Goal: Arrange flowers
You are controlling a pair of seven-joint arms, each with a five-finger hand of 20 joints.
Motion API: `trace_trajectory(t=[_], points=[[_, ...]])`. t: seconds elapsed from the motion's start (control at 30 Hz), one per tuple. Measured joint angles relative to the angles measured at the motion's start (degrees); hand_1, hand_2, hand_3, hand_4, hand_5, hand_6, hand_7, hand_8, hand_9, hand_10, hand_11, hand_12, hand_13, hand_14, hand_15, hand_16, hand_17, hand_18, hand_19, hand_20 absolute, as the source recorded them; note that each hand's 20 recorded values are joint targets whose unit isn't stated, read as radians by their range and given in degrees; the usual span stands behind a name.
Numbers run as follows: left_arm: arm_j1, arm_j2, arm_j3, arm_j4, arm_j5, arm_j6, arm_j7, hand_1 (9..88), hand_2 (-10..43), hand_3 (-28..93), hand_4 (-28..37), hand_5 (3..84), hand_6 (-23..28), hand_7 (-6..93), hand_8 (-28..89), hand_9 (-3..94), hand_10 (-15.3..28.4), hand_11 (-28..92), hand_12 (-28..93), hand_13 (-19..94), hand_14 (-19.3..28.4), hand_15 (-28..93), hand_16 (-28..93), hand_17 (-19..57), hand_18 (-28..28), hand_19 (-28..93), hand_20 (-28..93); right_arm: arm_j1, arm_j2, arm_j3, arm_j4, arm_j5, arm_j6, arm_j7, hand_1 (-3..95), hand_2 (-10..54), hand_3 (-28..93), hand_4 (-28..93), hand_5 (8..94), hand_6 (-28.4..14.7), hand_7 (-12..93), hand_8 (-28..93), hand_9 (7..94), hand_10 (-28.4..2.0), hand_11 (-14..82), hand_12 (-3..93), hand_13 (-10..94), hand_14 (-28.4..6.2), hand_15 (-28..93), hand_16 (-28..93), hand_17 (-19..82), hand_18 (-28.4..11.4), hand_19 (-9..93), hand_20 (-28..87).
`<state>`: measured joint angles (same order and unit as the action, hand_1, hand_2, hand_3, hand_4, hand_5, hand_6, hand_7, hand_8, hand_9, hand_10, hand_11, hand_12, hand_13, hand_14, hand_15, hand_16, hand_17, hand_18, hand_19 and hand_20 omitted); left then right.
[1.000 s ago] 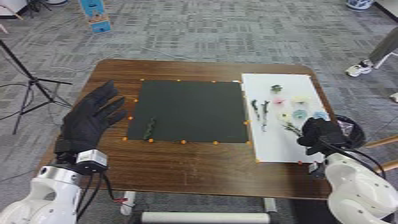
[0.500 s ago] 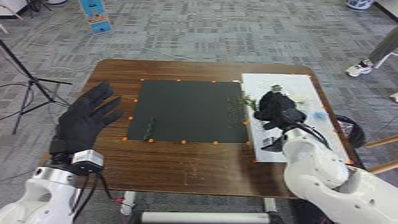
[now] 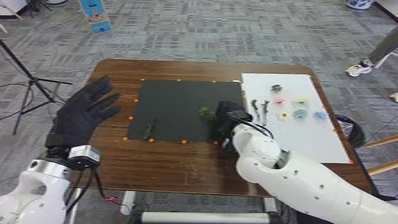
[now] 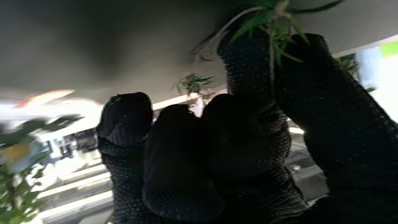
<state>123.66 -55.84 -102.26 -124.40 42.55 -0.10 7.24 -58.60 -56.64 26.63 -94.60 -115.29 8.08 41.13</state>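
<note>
In the head view my right hand (image 3: 230,119) is over the right edge of the black sheet (image 3: 182,97), pinching a green sprig (image 3: 208,113) whose leaves stick out to its left. In the right wrist view the hand (image 4: 240,145) has the green sprig (image 4: 280,22) between thumb and finger. Another dark green stem (image 3: 149,129) lies upright at the black sheet's lower left. Flower heads, one of them a pink flower (image 3: 279,100), and dark stems (image 3: 265,112) lie on the white sheet. My left hand (image 3: 82,112) stands open at the table's left edge.
The white sheet (image 3: 306,145) covers the right side of the brown table (image 3: 160,172). Orange markers (image 3: 184,142) border the black sheet. A black tripod (image 3: 34,80) stands on the floor at the left, and a dark bin (image 3: 348,127) beside the table's right edge.
My right hand has moved left from the white sheet to the black sheet, carrying the green sprig that lay among the flowers. My left hand has shifted slightly.
</note>
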Motion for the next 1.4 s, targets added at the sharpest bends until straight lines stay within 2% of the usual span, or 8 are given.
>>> trace_trajectory(t=[0.17,0.5,0.73,0.97,1.1,1.23,1.3,1.4], points=[[-2.2,1.45,0.79,0.68,0.02,-0.09,-0.38,24.0,-9.5,70,-28.3,27.7,3.0,18.4,-9,21.9,10.7,17,16,20,14.0,16,5,-10.3,24.3,42,8,1.8,-3.7,-1.4,2.1,0.5,-1.0,1.1,39.6,-7.0,81,-16,81.9,2.4,45,20,87.8,-7.2,64.0,55.9,84,-7.7,82,44,42,-22.5,90,35],[-4.9,2.56,3.43,1.61,0.03,-0.3,-0.47,24.1,-9.5,70,-28.3,27.7,3.0,18.5,-10,21.9,10.7,17,16,20,13.9,16,5,-10.4,24.3,42,8,2.8,-8.2,-1.5,3.8,1.0,-6.0,1.1,36.6,-1.0,82,-16,83.8,2.0,42,20,88.5,-7.4,63.4,55.7,84,-8.3,81,44,42,-22.6,90,34],[-6.6,3.25,4.73,2.25,0.09,-0.76,-0.43,24.1,-9.5,70,-28.3,27.7,3.0,18.5,-10,21.8,10.7,17,16,20,13.9,16,5,-10.4,24.3,42,8,3.3,-11.2,-1.1,6.1,1.6,-6.3,1.2,36.4,1.3,82,-16,83.8,1.8,41,19,88.5,-7.4,63.3,55.8,84,-8.3,81,44,42,-22.8,90,34],[-10.8,4.51,7.24,3.59,0.09,-1.71,-0.45,24.2,-9.5,70,-28.3,27.7,3.0,18.4,-10,21.8,10.7,17,16,20,13.9,16,5,-10.4,24.3,42,8,3.4,-12.0,-1.3,6.1,1.7,-6.2,1.2,36.2,1.8,81,-16,83.9,1.8,41,19,88.5,-7.4,63.2,55.8,84,-8.3,81,44,42,-22.8,91,33],[-12.8,4.62,8.45,3.78,0.08,-1.98,-0.44,24.3,-9.5,70,-28.3,27.7,3.0,18.5,-9,21.8,10.7,17,16,20,14.0,16,5,-10.4,24.3,42,8,3.4,-12.2,-1.5,6.1,1.8,-6.1,1.4,35.8,1.9,82,-16,83.9,1.8,41,19,88.6,-7.4,63.1,55.7,84,-8.1,81,44,42,-22.8,91,33],[-14.8,4.54,10.75,4.63,0.09,-2.2,-0.36,24.2,-9.5,70,-28.3,27.8,3.1,18.3,-10,21.9,10.7,17,16,20,14.0,16,5,-10.4,24.3,42,8,3.4,-12.6,-1.8,6.1,1.8,-5.7,2.1,35.1,0.9,82,-15,84.3,2.0,40,18,88.9,-7.1,63.2,55.6,85,-7.6,81,44,43,-22.7,91,33],[-15.9,4.39,11.82,5.05,0.11,-2.47,-0.34,24.2,-9.5,70,-28.3,27.8,3.1,18.4,-9,21.8,10.7,17,16,20,13.9,16,5,-10.4,24.3,42,8,3.4,-12.9,-2.0,6.3,1.7,-5.2,2.6,29.3,-0.7,82,-17,85.2,1.9,44,-4,89.3,-6.7,62.9,56.2,85,-7.2,81,44,43,-22.6,92,32],[-16.9,4.11,12.54,5.33,0.13,-3.03,-0.35,24.2,-9.5,70,-28.3,27.8,3.0,18.4,-9,21.8,10.6,17,16,20,13.9,16,5,-10.4,24.3,42,8,3.4,-13.3,-1.8,6.5,1.7,-4.9,3.3,24.8,-3.1,80,-18,85.2,1.8,45,-8,88.9,-6.7,62.7,56.5,85,-6.9,81,44,43,-22.7,92,31]])
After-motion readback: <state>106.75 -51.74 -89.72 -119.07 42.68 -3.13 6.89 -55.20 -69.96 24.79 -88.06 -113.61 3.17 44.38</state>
